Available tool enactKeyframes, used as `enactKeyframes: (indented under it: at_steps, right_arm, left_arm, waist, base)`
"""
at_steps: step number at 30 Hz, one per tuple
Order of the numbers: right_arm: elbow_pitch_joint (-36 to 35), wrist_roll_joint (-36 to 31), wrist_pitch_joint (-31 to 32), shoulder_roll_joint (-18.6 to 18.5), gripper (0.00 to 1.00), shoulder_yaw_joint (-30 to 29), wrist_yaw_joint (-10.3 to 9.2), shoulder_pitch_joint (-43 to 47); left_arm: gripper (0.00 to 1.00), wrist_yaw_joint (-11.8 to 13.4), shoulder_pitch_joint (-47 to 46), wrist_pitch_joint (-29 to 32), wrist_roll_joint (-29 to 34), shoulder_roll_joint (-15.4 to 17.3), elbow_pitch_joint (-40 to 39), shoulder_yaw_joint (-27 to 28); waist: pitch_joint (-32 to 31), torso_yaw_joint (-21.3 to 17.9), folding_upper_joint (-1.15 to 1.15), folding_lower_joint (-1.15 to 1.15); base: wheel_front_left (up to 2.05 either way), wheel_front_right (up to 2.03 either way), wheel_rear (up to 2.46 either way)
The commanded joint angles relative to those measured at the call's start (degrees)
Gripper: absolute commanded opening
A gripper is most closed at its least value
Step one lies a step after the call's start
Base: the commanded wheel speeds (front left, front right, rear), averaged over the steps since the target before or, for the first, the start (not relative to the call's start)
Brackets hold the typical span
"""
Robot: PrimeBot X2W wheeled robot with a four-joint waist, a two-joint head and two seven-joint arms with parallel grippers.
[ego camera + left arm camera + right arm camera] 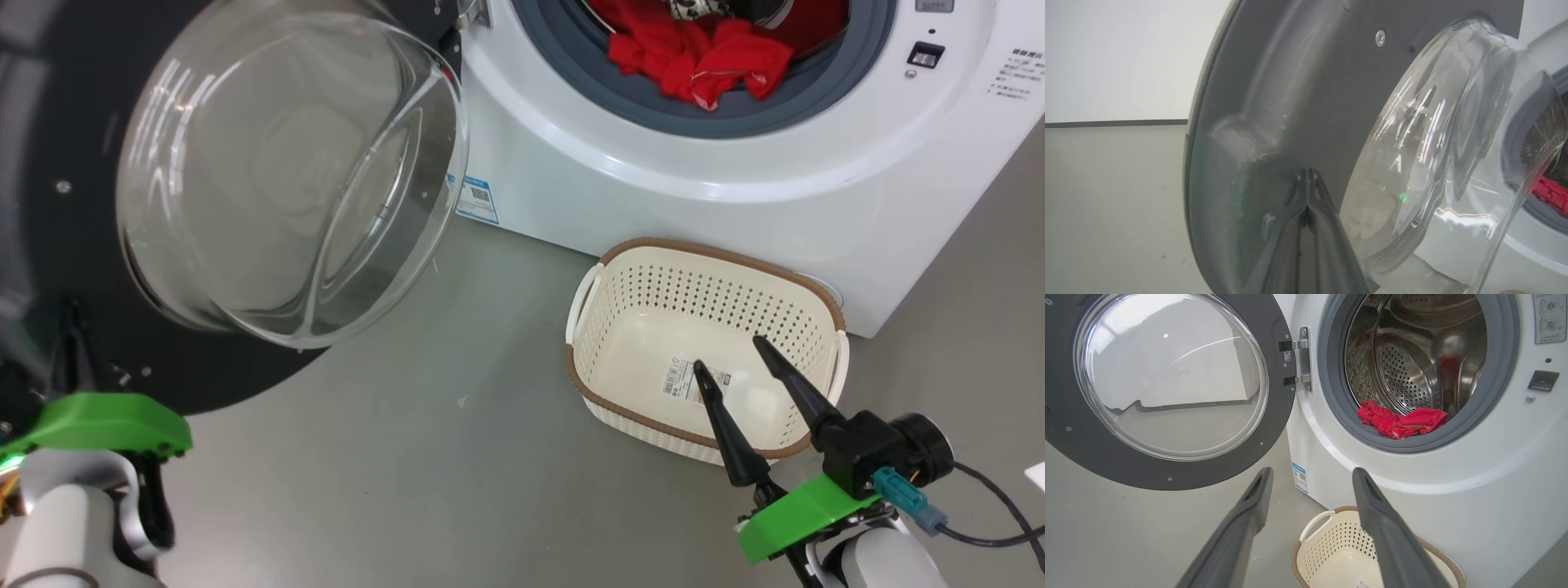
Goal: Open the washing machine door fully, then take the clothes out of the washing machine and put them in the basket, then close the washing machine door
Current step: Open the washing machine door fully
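Door (1167,473) open, clothes (1404,422) in drum (1404,375); left fingers (1290,220) pinched together, my right fingers (722,425) spread over basket (653,302), both empty.

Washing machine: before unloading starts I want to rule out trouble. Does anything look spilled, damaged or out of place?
Nothing looks damaged. The clothes hang partly over the grey gasket instead of lying inside the drum, and the door carries a whitish smear on its inner face. The basket stands upright and empty.
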Motion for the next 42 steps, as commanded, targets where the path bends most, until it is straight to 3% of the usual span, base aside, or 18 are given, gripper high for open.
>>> enactKeyframes:
  at_steps: [1, 14, 26, 27, 28, 29, 30, 31, 32, 42]
  right_arm:
    - [-1.8, -0.2, 0.2, 0.2, 1.00, 1.1, 0.36, -2.2]
    - [-3.1, -1.4, 1.5, 0.2, 1.00, 1.2, 0.36, -3.1]
    - [-3.2, -1.1, 1.6, 0.2, 1.00, 1.3, 0.36, -3.3]
    - [-3.1, -1.0, 1.6, 0.2, 1.00, 1.4, 0.36, -3.4]
    - [-3.0, -0.8, 1.5, 0.2, 1.00, 1.4, 0.36, -3.5]
    - [-2.9, -0.6, 1.3, 0.2, 1.00, 1.4, 0.36, -3.5]
    - [-2.7, -0.4, 1.2, 0.2, 1.00, 1.3, 0.36, -3.5]
    - [-2.6, -0.3, 1.1, 0.2, 1.00, 1.2, 0.36, -3.5]
    - [-2.4, -0.1, 0.9, 0.2, 1.00, 1.2, 0.36, -3.5]
    - [-1.5, 1.0, -0.4, 0.2, 1.00, -1.3, 0.36, -3.9]
  left_arm:
    - [0.00, -0.3, -2.8, -0.7, 0.8, 2.9, -0.5, 3.6]
    - [0.00, -2.5, -6.7, -0.7, 3.4, 2.8, 5.2, 9.2]
    - [0.00, -4.8, -6.9, -0.7, 6.0, 1.2, 5.6, 12.5]
    - [0.11, -5.1, -6.7, -0.7, 6.2, 1.0, 5.0, 12.7]
    - [0.36, -5.4, -6.5, -0.7, 6.5, 0.7, 4.3, 12.9]
    - [0.49, -5.7, -6.2, -0.7, 6.7, 0.4, 3.5, 13.1]
    - [0.79, -6.0, -5.9, -0.7, 7.0, 0.1, 2.7, 13.1]
    - [0.92, -6.1, -5.4, -0.7, 7.5, -0.1, 2.0, 13.1]
    - [0.98, -6.2, -5.0, -0.7, 8.1, -0.3, 1.2, 13.0]
    - [1.00, -8.6, -0.4, -0.7, 10.5, -3.9, -14.4, 11.4]
  waist:
    - [0.5, 0.0, 0.00, 0.00]
    - [2.5, -0.4, 0.00, 0.00]
    - [2.3, -0.5, 0.00, 0.00]
    - [2.3, -0.6, 0.00, 0.00]
    - [2.2, -0.7, 0.00, 0.00]
    - [2.0, -0.8, 0.00, 0.00]
    - [1.9, -0.8, 0.00, 0.00]
    - [1.7, -1.0, 0.00, 0.00]
    - [1.5, -1.1, 0.00, 0.00]
    - [-0.4, -4.8, 0.00, 0.00]
  base:
    - [0.00, 0.00, 0.00]
    - [0.00, 0.00, 0.00]
    - [0.00, 0.00, 0.00]
    - [0.00, 0.00, 0.00]
    - [0.00, 0.00, 0.00]
    - [0.00, 0.00, 0.00]
    - [0.00, 0.00, 0.00]
    - [0.00, 0.00, 0.00]
    - [0.00, 0.00, 0.00]
    - [0.00, 0.00, 0.00]
